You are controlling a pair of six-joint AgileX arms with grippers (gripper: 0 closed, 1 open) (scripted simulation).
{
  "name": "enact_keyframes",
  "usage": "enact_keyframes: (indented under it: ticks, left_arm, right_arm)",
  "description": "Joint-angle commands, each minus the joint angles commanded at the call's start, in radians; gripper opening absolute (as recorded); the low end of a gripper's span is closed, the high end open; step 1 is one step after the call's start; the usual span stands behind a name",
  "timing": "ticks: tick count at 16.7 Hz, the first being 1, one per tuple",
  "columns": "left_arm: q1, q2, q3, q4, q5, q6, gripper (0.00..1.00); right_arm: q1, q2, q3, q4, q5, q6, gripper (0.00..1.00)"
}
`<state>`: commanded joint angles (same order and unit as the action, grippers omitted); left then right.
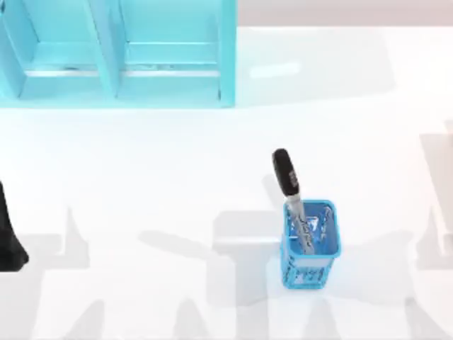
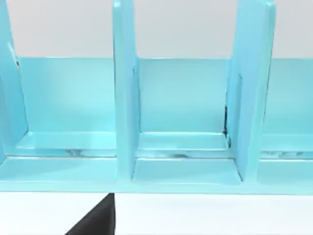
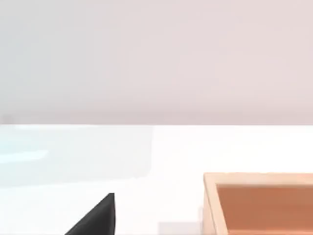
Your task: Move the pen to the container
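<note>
The pen (image 1: 290, 185) has a thick black cap and a silvery barrel with dark print. It stands tilted inside the container, a blue mesh cup (image 1: 311, 265), right of the table's middle near the front. Its cap sticks out above the cup's rim and leans toward the back left. No gripper is touching it. My left arm (image 1: 8, 237) is a dark shape parked at the table's left edge, far from the cup. A black finger tip (image 2: 95, 220) of the left gripper shows in the left wrist view, and a like black finger tip (image 3: 95, 218) shows in the right wrist view.
A light blue shelf with upright dividers (image 1: 120, 57) stands at the back left; the left wrist camera faces it (image 2: 186, 122). An open wooden box (image 3: 259, 200) lies on the white table in front of the right wrist camera.
</note>
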<state>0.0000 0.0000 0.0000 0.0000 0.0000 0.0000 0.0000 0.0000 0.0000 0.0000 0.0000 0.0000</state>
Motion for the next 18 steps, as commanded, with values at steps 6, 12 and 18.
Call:
enact_keyframes:
  ticks: [6, 12, 18]
  left_arm:
    - [0.000, 0.000, 0.000, 0.000, 0.000, 0.000, 1.00]
    - [0.000, 0.000, 0.000, 0.000, 0.000, 0.000, 1.00]
    - [0.000, 0.000, 0.000, 0.000, 0.000, 0.000, 1.00]
  right_arm:
    - [0.049, 0.112, 0.049, 0.004, -0.059, -0.015, 1.00]
    - [0.200, 0.554, 0.215, 0.031, -0.241, -0.046, 1.00]
    - [0.348, 0.986, 0.373, 0.060, -0.421, -0.074, 1.00]
